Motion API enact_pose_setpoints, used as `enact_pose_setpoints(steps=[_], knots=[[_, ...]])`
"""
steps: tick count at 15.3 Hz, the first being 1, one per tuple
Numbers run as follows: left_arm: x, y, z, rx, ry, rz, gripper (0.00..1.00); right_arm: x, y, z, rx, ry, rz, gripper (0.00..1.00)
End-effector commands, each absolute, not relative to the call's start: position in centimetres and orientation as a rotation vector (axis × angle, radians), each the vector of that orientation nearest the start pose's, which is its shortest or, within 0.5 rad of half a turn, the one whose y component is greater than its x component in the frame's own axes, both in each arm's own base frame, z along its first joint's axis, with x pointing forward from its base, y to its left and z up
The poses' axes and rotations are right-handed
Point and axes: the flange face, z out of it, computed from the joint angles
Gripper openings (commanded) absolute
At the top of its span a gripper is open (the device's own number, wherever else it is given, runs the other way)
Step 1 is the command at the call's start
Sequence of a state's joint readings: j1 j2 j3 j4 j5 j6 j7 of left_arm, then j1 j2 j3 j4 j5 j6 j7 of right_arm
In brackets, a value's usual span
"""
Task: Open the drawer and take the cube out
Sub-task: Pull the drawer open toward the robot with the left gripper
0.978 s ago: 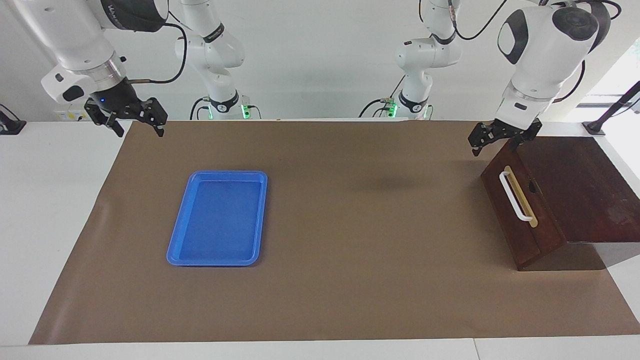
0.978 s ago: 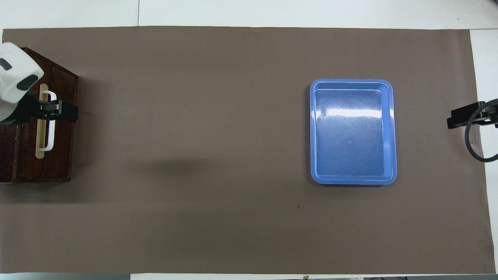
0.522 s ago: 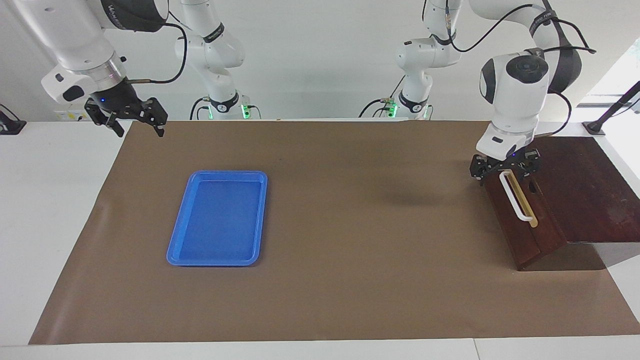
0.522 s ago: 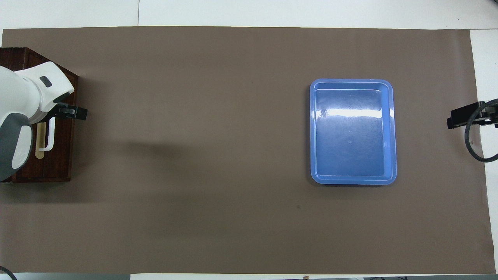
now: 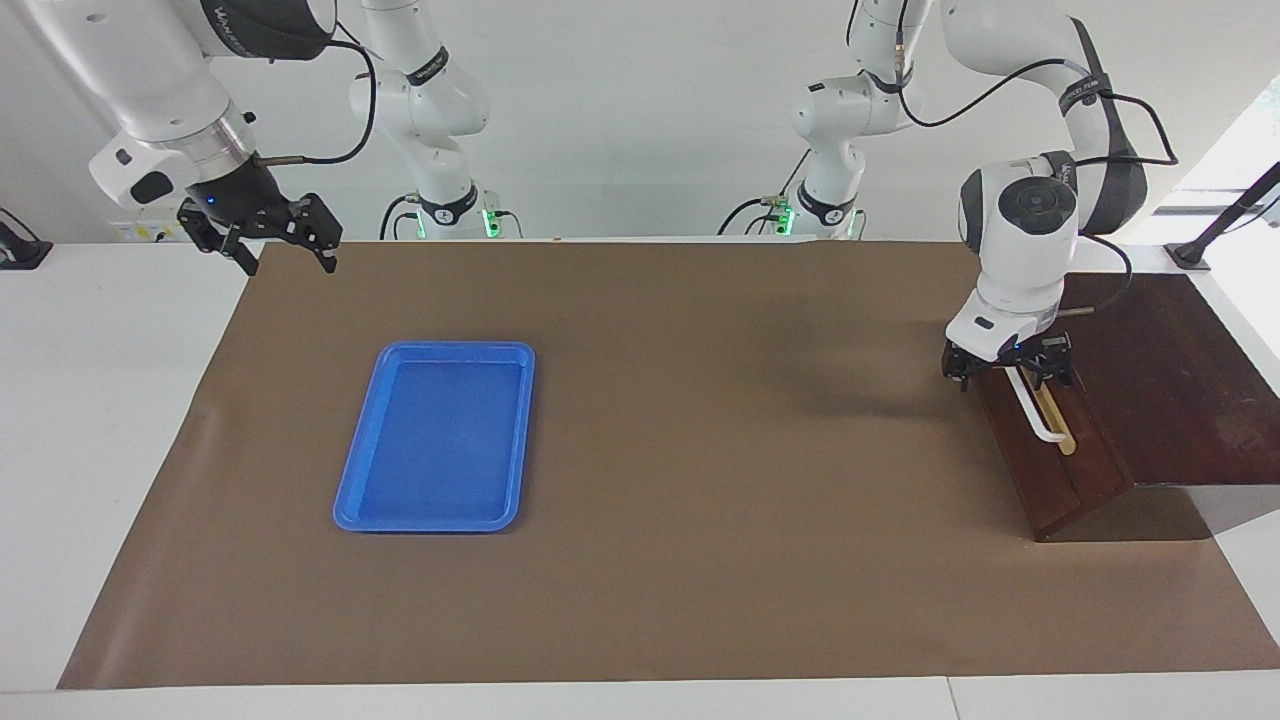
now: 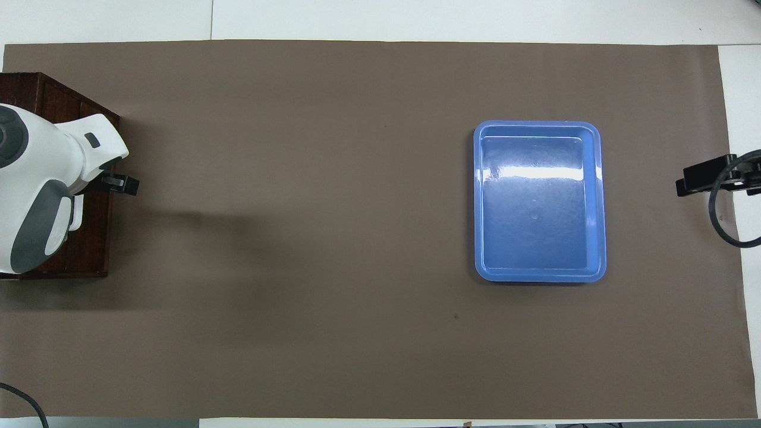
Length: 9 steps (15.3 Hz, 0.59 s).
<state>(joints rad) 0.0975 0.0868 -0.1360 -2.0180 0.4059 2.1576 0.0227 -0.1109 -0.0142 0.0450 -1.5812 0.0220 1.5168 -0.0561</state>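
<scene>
The left hand (image 5: 1008, 372), jaws spread, sits over the drawer's (image 5: 1040, 450) white bar handle (image 5: 1040, 415): rigid and smooth, best pinched midway. The drawer looks shut, the cube unseen. The right hand (image 5: 265, 240) waits open.

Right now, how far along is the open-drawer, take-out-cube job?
Nothing done yet: the drawer is shut, and no cube shows. In hand: the left pincer, open, sits at the robot-side end of the white handle; a grip isn't visible. Left: clamp, pull the drawer open, lift the cube out. The right pincer waits, open, near the blue tray.
</scene>
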Motion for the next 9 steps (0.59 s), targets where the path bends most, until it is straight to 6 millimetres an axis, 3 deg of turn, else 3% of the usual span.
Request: enact_pose_setpoints(steps=[1,3,7,8,9], knots=[[57.2,0.2,41.1,-2.768,0.424,-0.105,1.0,54.2,-3.6,62.5,-3.098,0.045,0.077,1.0],[56.7,0.0,39.7,-2.774,0.444,-0.118,1.0,54.2,-3.8,62.6,-3.098,0.048,0.075,1.0],[56.5,-0.5,38.8,-2.78,0.456,-0.13,1.0,54.1,-3.8,62.5,-3.1,0.05,0.072,1.0],[56.5,-1.5,38.9,-2.778,0.476,-0.139,1.0,54.1,-3.7,62.6,-3.099,0.048,0.07,1.0],[56.6,-3.9,39.1,-2.774,0.513,-0.152,1.0,54.1,-3.7,62.5,-3.098,0.048,0.072,1.0]])
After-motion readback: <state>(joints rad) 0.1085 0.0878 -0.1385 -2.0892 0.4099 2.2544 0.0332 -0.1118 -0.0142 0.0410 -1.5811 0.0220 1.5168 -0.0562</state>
